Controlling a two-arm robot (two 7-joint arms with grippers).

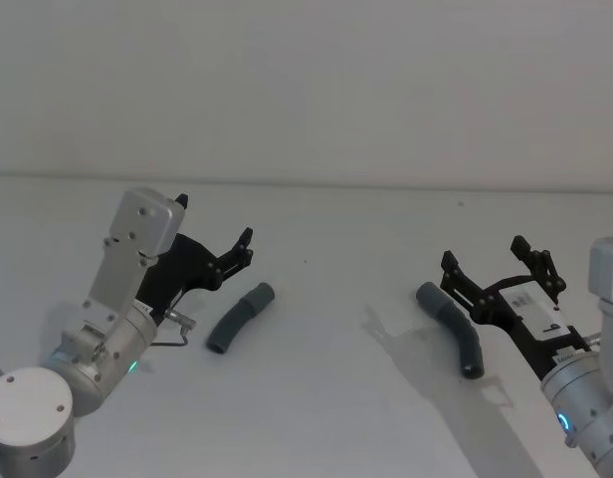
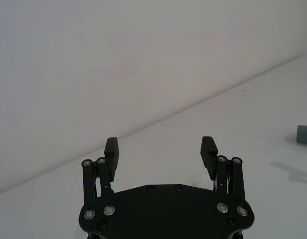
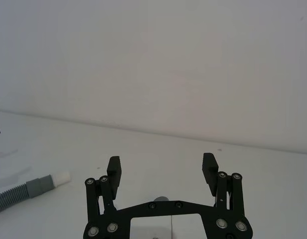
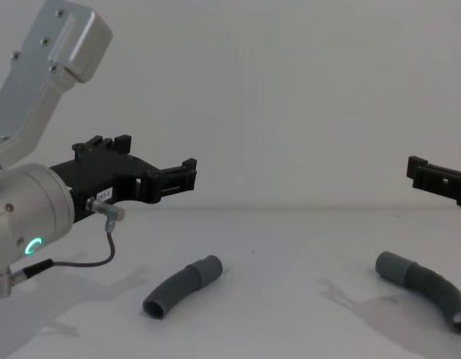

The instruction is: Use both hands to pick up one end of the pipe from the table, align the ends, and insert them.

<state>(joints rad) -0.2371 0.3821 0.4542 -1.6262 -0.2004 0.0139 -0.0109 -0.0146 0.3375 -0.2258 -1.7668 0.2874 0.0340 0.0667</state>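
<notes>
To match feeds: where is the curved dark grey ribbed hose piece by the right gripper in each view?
Head view: curved dark grey ribbed hose piece right of centre, beside the black two-finger right gripper.
Chest view: hose piece low at right edge, below that gripper.
Right wrist view: hose piece beside the open right gripper, white tip showing.
Left wrist view: past the open left gripper lies the same piece's cuff.
Landmark: right gripper.

Ribbed matt hose (image 1: 239, 319), smooth matt table (image 1: 336, 408)

L gripper (image 1: 215, 221) is hovering w/ jaws spread, shorter hose piece (image 1: 240, 318) lying on table (image 1: 326, 418) at its 5 o'clock. R gripper (image 1: 484, 254), also spread, is hovering w/ longer piece (image 1: 453, 325) at its 7 o'clock.
</notes>
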